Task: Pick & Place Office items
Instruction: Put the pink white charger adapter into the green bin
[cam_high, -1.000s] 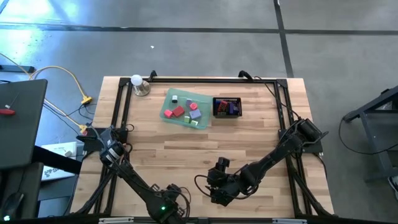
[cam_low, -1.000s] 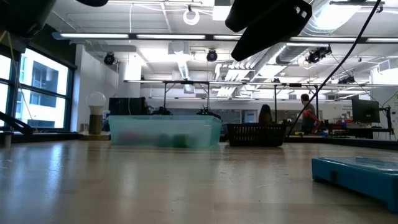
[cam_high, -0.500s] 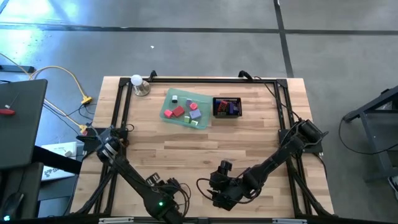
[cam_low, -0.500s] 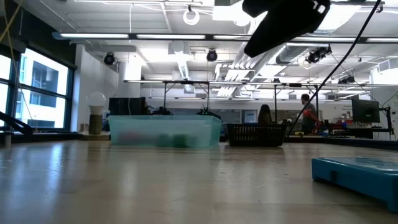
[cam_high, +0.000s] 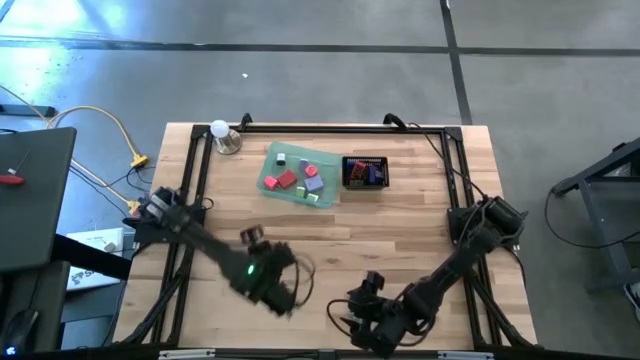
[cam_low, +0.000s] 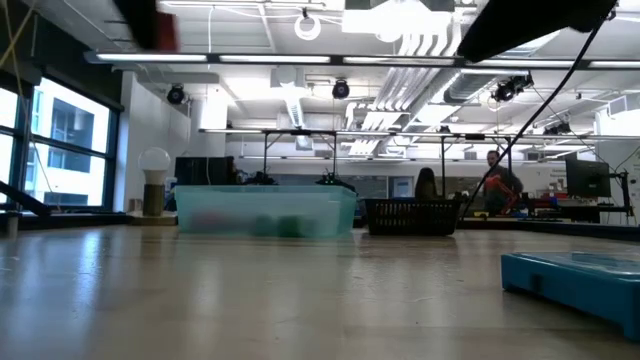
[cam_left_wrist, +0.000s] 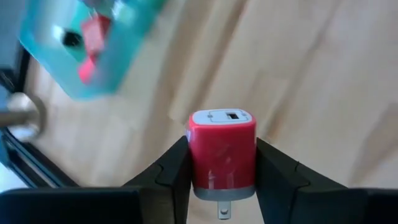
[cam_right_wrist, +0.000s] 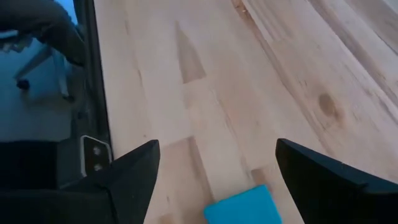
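left gripper (cam_left_wrist: 222, 163) clenches a small red plastic usb charger plug (cam_left_wrist: 222, 151), not yet placed; translucent green rectangular tray (cam_high: 299, 173) holds several items; right gripper (cam_right_wrist: 214, 171) gapes empty.

Left tool (cam_left_wrist: 222, 163) clamped on a held item over mid-table, right tool (cam_right_wrist: 214, 171) spread wide, low at near edge

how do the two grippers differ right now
The left gripper is shut on a red charger block with a USB port on its face and a prong at its base; the right gripper is open and holds nothing. The left one is over the table's middle-left, the right one near the front edge, with a blue block lying on the wood well below its fingers. Both are dark two-finger grippers above bare wood.
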